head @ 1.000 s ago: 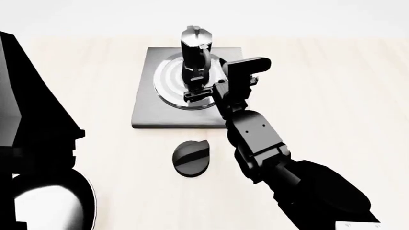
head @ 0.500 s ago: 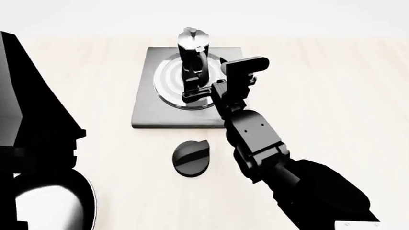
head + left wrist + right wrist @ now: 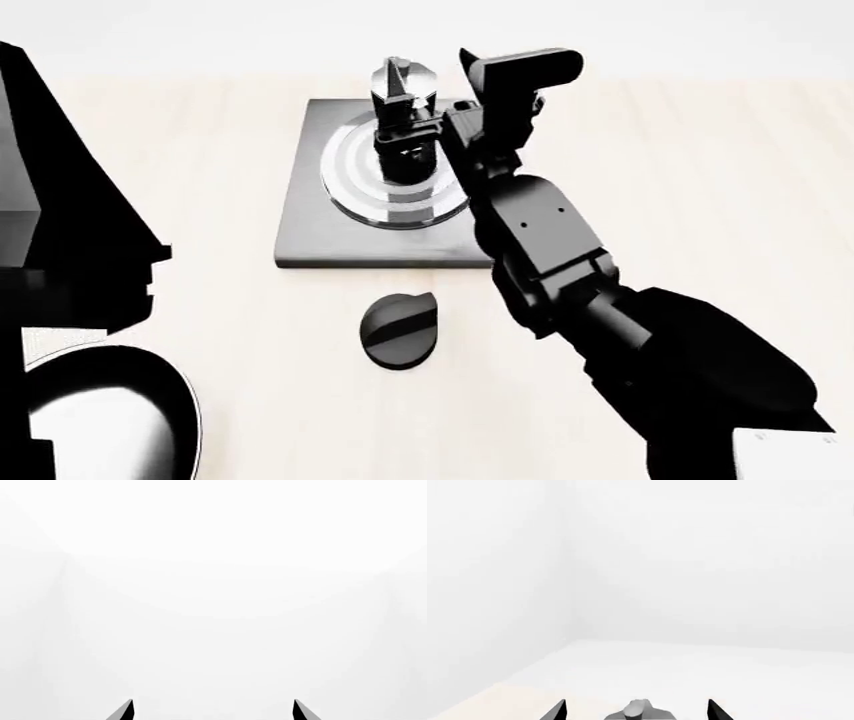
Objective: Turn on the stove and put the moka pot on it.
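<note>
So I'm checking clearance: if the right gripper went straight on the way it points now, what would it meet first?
Probably nothing near: the right gripper points over the moka pot's lid at bare white wall, though depth is unclear.

In the head view the right arm [image 3: 561, 250] covers the stove's [image 3: 320, 225] right edge and part of its burner; the right gripper [image 3: 420, 130] overlaps the moka pot [image 3: 400, 100], so the pot's handle and the contact of the jaws with it cannot be made out; the left arm [image 3: 67, 250] is a black mass cut off by the picture's left edge, its gripper partly in sight there; in the left wrist view only two dark jaw tips show at the frame edge against blank white; the right wrist view shows two tips and a sliver of the pot's lid [image 3: 639, 710], cut off below
</note>
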`<state>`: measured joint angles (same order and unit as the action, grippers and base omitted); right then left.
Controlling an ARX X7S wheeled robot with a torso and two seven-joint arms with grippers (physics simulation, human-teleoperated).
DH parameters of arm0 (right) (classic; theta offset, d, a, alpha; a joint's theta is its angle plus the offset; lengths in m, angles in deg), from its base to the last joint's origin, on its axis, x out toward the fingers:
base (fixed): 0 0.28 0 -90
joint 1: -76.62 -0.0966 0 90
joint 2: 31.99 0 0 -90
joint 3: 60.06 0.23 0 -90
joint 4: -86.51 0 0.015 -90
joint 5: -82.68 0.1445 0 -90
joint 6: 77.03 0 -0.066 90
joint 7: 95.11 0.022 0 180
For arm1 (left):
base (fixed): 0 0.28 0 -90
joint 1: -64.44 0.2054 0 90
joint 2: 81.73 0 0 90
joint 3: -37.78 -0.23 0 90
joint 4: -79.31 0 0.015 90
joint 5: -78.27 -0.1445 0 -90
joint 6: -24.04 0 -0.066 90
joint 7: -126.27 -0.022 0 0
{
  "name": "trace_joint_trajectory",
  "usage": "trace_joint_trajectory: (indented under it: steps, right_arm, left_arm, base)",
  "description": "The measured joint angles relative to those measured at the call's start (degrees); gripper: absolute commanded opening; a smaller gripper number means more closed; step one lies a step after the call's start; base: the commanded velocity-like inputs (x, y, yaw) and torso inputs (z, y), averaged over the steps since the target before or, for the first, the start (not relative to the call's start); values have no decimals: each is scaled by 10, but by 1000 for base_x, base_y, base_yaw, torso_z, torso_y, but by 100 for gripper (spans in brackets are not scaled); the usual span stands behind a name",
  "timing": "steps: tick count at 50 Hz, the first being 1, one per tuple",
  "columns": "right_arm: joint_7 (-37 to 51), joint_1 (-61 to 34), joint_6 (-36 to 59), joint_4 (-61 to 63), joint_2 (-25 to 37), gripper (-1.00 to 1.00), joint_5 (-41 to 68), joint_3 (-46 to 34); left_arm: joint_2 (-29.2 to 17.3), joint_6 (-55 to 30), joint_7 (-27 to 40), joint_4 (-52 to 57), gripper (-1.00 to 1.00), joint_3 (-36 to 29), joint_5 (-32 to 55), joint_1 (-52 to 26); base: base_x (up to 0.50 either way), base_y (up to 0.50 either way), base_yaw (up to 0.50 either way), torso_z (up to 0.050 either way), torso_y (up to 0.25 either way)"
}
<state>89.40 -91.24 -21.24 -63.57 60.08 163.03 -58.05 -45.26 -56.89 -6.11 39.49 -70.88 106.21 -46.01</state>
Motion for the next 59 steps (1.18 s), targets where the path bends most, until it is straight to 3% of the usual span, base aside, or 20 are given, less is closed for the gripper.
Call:
trace_joint_trajectory:
  steps: [16, 39, 59]
  right_arm:
    - [151, -103, -5, 173, 106, 100, -65, -14]
    - [445, -304, 65, 568, 356, 100, -240, -33]
    - [544, -461, 201, 883, 541, 100, -292, -15]
  left_arm:
    - [6, -50, -28, -30, 100, -3, 45, -103]
    - [9, -113, -52, -37, 100, 5, 109, -246]
    - [-22, -155, -31, 16, 100, 26, 161, -310]
  base:
    - [0, 0, 0, 0, 0]
    - [0, 0, 0, 0, 0]
    - [0, 0, 0, 0, 0]
